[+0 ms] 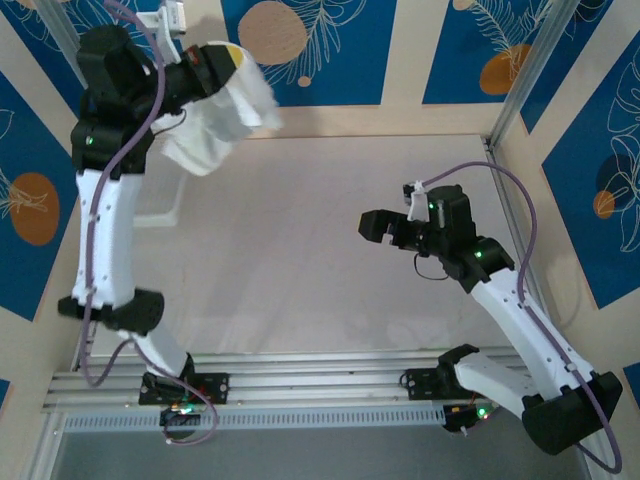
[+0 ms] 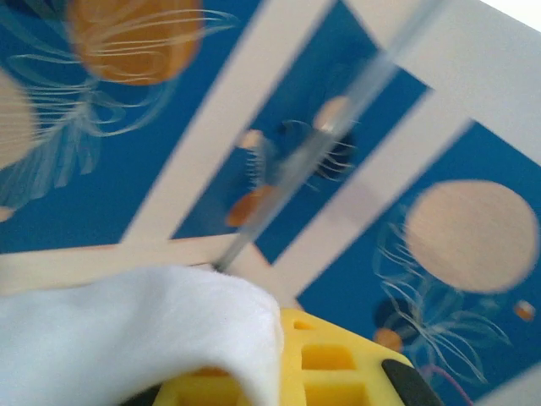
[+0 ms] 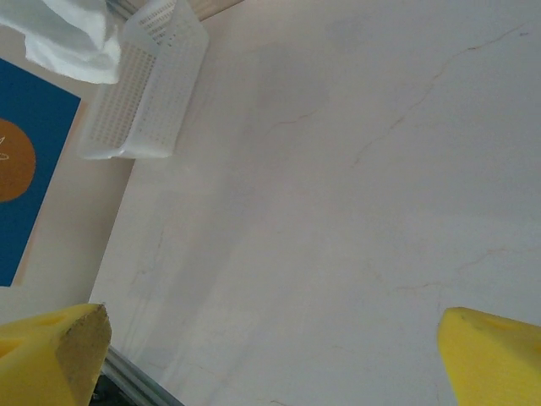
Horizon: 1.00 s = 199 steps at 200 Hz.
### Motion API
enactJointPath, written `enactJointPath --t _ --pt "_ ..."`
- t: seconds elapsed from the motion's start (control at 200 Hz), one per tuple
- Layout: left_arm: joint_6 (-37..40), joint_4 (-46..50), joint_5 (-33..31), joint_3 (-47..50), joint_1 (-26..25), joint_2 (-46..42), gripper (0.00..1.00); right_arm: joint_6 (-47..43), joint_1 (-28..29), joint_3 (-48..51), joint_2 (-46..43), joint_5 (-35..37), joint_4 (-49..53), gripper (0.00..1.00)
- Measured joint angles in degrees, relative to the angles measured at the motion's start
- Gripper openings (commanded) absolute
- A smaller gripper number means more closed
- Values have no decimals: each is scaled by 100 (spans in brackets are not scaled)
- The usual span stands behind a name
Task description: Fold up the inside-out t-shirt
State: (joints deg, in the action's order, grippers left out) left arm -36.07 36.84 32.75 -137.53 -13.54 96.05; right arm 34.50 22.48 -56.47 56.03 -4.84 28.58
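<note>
Your left pincer [image 1: 218, 68] has the t-shirt [image 1: 225, 112] bunched up in the air.
Its jaws are clamped tight on the white cloth, which hangs crumpled above the far left corner of the worktop [image 1: 330, 260], near a white mesh basket [image 3: 144, 93]. Your right pincer [image 1: 392, 215] hovers over the right side of the worktop, jaws spread wide with nothing between them.

The t-shirt [image 1: 222, 112] is showing as thin white cloth, matt and creased. The table [image 1: 300, 250] is looking smooth and pale, faintly veined like stone. The basket [image 3: 144, 93] is reading as white perforated plastic. The pads [image 3: 59, 347] on the right gripper [image 3: 270, 342] are looking matt yellow and slightly pitted. The rail [image 1: 320, 385] is gleaming as ribbed metal.
</note>
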Motion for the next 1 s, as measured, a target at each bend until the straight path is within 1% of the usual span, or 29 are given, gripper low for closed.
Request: enactJointPath --t 0.095,0.205,0.265,0.33,0.37,0.435,0.525,0.58,0.64,0.715,0.79,0.89,0.925,0.96,0.985,0.995 --pt "214 -149 -146 802 -133 -400 0 90 -46 140 -144 22 -28 99" --pt "409 -278 -391 2009 -199 -407 0 175 -160 201 -197 13 37 99" --pt "522 -271 -599 2830 -212 -267 12 197 -240 201 -195 13 116 99" --pt "693 -212 -866 3816 -214 -170 30 197 -315 201 -195 11 195 99" --pt "754 -118 -1056 4411 -212 -168 38 197 -348 214 -195 11 238 99" --pt "887 9 -1394 5176 -214 -236 43 190 -385 232 -175 13 310 100" --pt "979 153 -1915 5941 -212 -555 48 120 -396 219 7 122 444 99" --pt "944 125 -2031 6310 -214 -876 52 35 -358 138 313 385 592 99" --pt "828 -74 -1961 6655 -256 -1211 57 -48 -339 24 785 706 686 99" --pt "590 -433 -1814 6946 -463 -1384 58 -192 -393 -107 1451 1014 702 99" --pt "413 -721 -1766 7029 -841 -1185 60 -273 -651 -310 2229 1207 678 99" --pt "197 -1204 -1781 7197 -1281 -654 61 -339 -1126 -542 3163 1309 538 100" --pt "142 -1342 -1779 7278 -1375 -474 61 -367 -1261 -584 3440 1300 468 97" --pt "85 -1458 -1777 7340 -1432 -284 61 -393 -1353 -610 3672 1222 417 92" --pt "42 -1539 -1766 7368 -1449 -122 61 -409 -1394 -632 3840 1130 376 82" --pt "31 -1572 -1757 7372 -1451 -50 61 -444 -1401 -643 3915 1071 354 76"
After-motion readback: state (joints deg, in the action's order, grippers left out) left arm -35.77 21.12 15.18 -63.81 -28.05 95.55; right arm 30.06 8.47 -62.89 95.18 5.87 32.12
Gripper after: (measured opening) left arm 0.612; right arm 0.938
